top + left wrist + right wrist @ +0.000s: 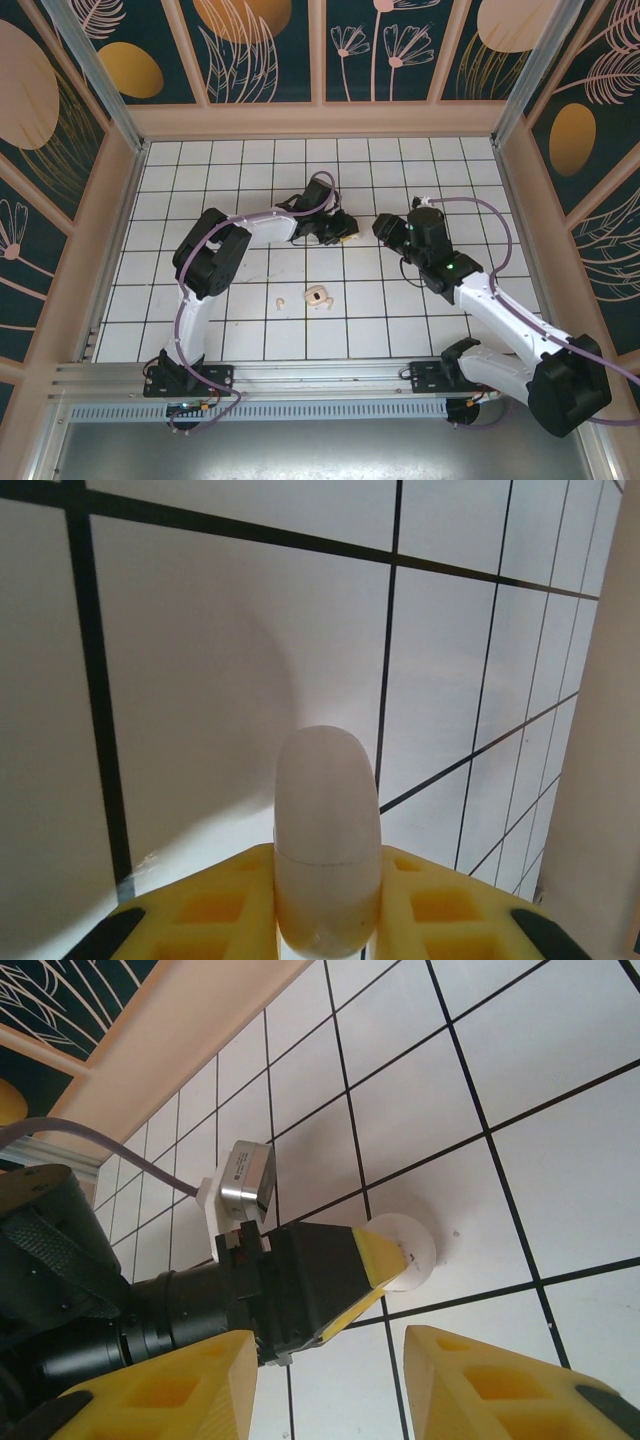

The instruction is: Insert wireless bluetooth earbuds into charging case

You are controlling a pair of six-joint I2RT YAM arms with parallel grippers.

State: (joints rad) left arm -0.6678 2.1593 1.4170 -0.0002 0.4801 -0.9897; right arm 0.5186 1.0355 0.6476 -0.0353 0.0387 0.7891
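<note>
Yellow left fingers (200, 915) clamp the closed charging case (325, 820); right fingers (490, 1385) stand apart, empty. Any slackening could tip it.

Top view looks down; close wrist views share the case (327, 840) (412, 1245).

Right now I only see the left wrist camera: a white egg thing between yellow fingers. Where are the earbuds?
Observer: The earbuds lie on the tiled floor, nearer the robot than your left gripper and well apart from the charging case it holds.
Operator: Are they together?
Observer: Almost. The smaller earbud lies left of the other, with a gap between them.
Operator: Where's the other arm?
Observer: The right gripper points at the charging case from the right, jaws open and holding nothing.
</note>
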